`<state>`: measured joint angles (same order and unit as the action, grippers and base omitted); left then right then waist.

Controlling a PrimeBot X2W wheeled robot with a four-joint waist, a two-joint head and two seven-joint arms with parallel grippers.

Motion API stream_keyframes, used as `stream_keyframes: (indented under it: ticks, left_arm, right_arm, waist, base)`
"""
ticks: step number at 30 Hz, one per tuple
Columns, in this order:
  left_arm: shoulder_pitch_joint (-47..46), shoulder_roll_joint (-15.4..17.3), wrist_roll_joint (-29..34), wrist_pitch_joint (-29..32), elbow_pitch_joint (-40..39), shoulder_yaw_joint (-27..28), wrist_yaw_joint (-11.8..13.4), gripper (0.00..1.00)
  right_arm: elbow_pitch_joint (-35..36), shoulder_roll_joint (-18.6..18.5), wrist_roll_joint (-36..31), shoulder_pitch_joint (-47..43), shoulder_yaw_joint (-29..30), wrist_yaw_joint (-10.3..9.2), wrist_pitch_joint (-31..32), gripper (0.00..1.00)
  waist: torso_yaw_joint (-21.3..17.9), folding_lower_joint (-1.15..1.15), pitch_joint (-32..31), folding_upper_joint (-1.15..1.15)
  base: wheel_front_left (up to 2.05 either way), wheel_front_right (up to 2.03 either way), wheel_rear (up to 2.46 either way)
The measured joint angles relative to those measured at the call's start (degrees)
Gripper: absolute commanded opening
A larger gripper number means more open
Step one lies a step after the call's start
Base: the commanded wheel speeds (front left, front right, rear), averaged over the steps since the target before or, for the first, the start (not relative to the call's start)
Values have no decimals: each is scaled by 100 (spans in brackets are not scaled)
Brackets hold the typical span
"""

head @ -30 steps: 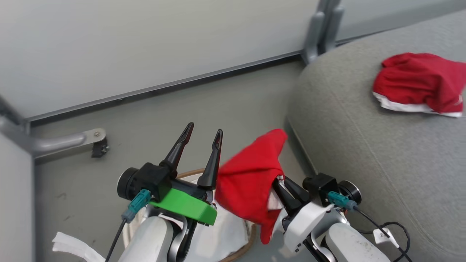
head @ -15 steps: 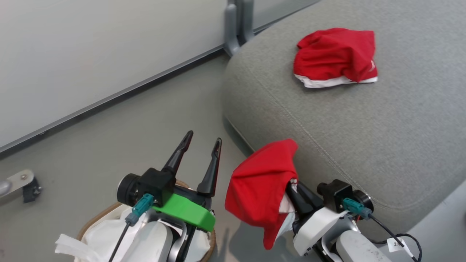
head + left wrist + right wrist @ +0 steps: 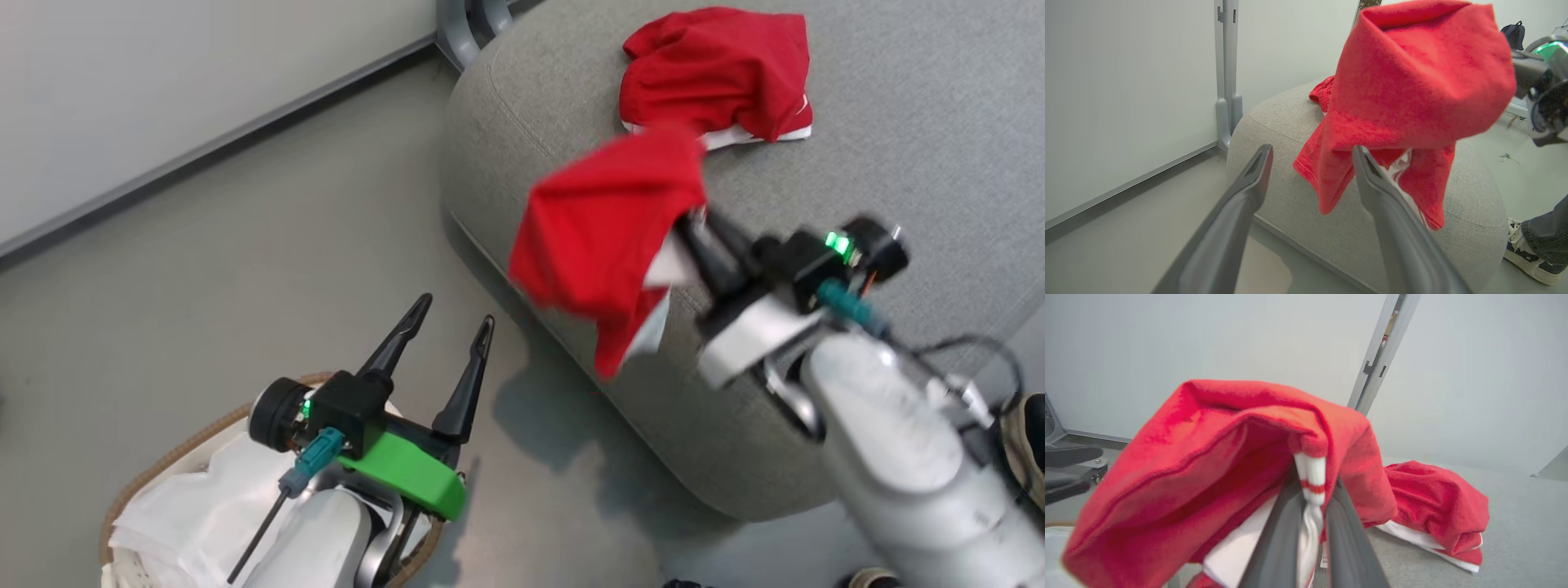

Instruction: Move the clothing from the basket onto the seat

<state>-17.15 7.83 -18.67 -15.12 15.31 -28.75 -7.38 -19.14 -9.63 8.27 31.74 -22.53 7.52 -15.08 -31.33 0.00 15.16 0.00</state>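
Note:
My right gripper (image 3: 690,224) is shut on a red garment (image 3: 608,233) with white parts, which hangs over the near edge of the grey seat (image 3: 898,147). In the right wrist view the fingers (image 3: 1278,535) pinch its white, red-striped cuff (image 3: 1310,477). A second red garment (image 3: 718,69) with a white hem lies on the seat further back, and also shows in the right wrist view (image 3: 1437,498). My left gripper (image 3: 453,314) stands open and empty above the floor, over the basket (image 3: 147,482) at the lower left. The held garment (image 3: 1412,90) hangs past the left fingers (image 3: 1249,192).
The white sheet (image 3: 196,506) lines the basket. A grey post (image 3: 465,20) and a pale wall stand behind the seat. A person's shoe (image 3: 1527,261) and trouser leg are on the floor at the seat's right. Bare grey floor (image 3: 245,269) lies between basket and seat.
The head camera has swung right, shifting the seat toward the centre. My right arm has lifted the held red garment up and forward over the seat's edge. The left gripper stays open.

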Motion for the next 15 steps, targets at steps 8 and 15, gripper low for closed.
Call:
stream_keyframes:
  ticks: [8, 15]
  left_arm:
    - [-115, 280, 58, 0, -109, 12, 0, 100]
    - [-381, 486, 59, 0, -175, -63, 0, 100]
  right_arm:
    - [-160, -823, -153, 1742, 268, 1, -1, 0]
    - [-821, -1438, -488, 2682, 1319, 1, -1, 0]
  waist:
    - [15, 0, 551, 0]
    - [231, 0, 1046, 0]
  base:
    - [0, 0, 0]
    - [0, 0, 0]
